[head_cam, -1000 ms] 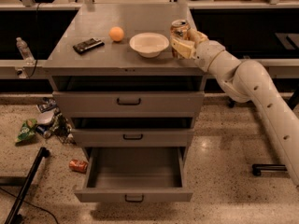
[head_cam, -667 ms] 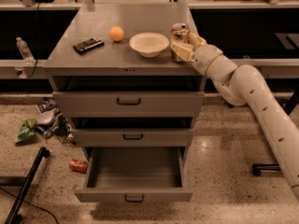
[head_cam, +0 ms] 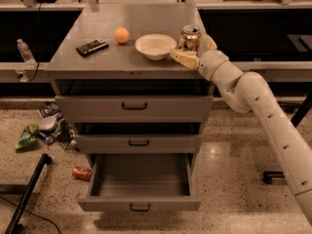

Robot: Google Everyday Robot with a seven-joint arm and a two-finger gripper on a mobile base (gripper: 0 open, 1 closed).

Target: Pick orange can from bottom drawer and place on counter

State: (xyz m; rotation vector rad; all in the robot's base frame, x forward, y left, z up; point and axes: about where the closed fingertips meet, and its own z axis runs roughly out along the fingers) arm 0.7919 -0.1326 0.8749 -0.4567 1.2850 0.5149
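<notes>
The orange can (head_cam: 189,37) stands upright at the right edge of the counter (head_cam: 97,23), next to a white bowl. My gripper (head_cam: 188,46) reaches in from the right and is open around the can, one finger in front of it and the other behind. The can's base touches the counter. The bottom drawer (head_cam: 139,205) is pulled open and its tray shows nothing inside. The two upper drawers are shut.
On the counter lie a white bowl (head_cam: 155,45), an orange ball (head_cam: 122,35) and a flat black device (head_cam: 91,47). On the floor at the left are a red can (head_cam: 81,173), a green bag (head_cam: 28,135) and a black stand leg (head_cam: 27,194). A water bottle (head_cam: 25,52) stands at the far left.
My gripper has lowered the orange can onto the counter top at its right edge and opened. Nothing else has moved.
</notes>
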